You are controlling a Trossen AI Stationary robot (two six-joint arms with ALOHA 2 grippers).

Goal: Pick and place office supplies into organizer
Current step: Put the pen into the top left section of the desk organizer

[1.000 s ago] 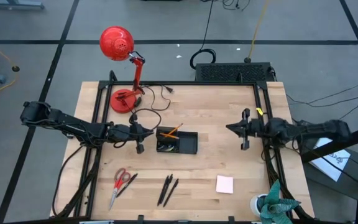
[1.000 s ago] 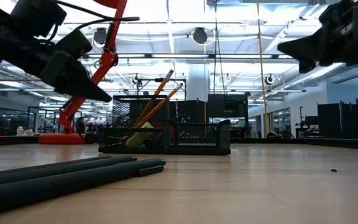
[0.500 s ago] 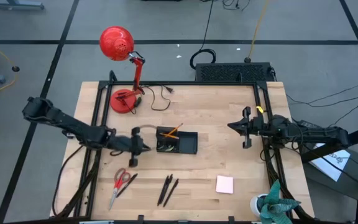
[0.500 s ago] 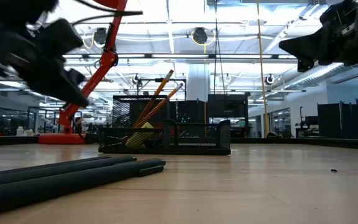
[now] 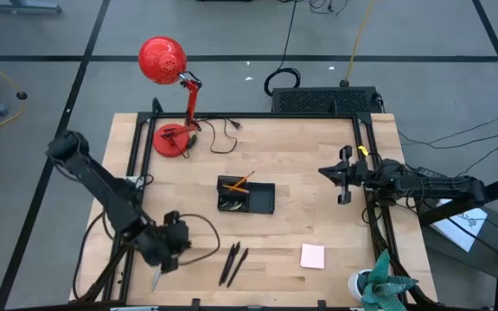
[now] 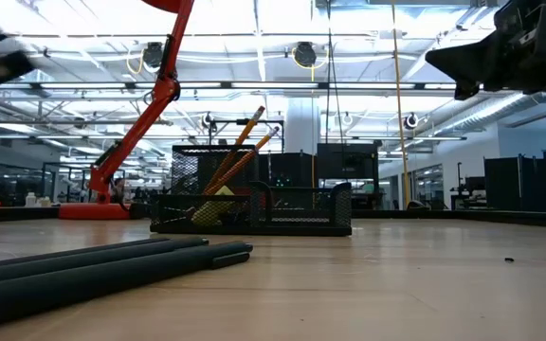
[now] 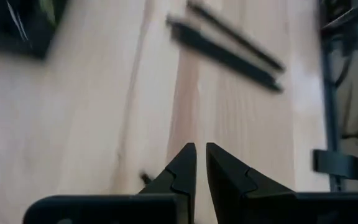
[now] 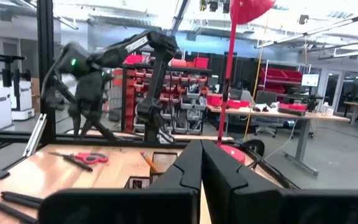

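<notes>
**Left arm swung from organizer to scissors: reach phase**

Since a second ago, the left claw has been carried away from the organizer and is now poised over the red-handled scissors, whose handles are hidden beneath it in the high view. Its fingers are seen nearly closed, a thin gap between the tips, nothing gripped. The right claw waits well to the other side of the organizer, clenched and empty. Two orange pencils are already lodged in the organizer. Black pens and the pink sticky-note pad lie on the surface nearer its front edge than the organizer. Judged next: the fingers must be spread and lowered astride the scissors before any closing.
</notes>
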